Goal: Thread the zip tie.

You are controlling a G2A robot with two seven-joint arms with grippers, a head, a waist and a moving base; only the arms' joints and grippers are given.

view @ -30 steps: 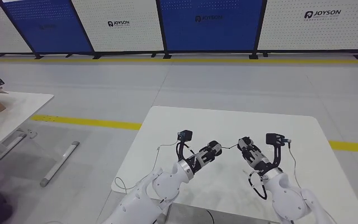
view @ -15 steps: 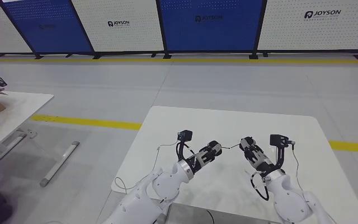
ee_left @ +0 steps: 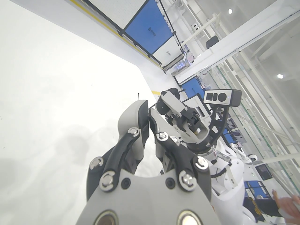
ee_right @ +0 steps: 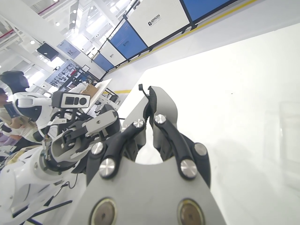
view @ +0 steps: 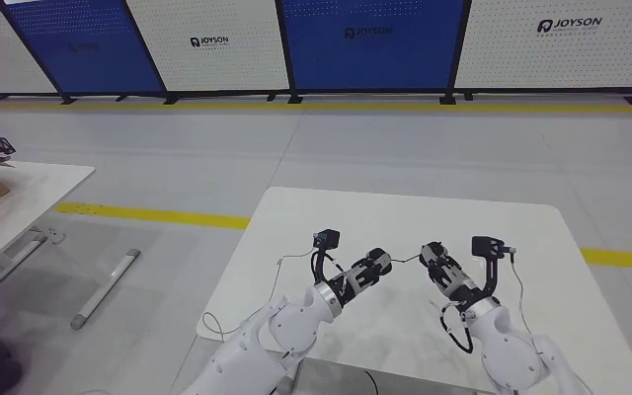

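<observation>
Left hand [ee_left: 148, 115] is pinched shut on one end of the zip tie [ee_right: 141, 86]. Right hand [ee_right: 149, 101] is pinched shut on the other end, with what looks like the head left poking past its fingertips. The thin black strap is stretched between both hands, over the table [view: 395, 212]. It is judged light, thin, springy and slippery, and easily bent off line. It is best gripped close to the tip and just behind the head, so the ends are kept stiff for threading.

zip tie [view: 406, 260] too thin from above to tell if threaded; most of its length shows between right gripper [ee_right: 150, 97] and left gripper [ee_left: 148, 109].
</observation>
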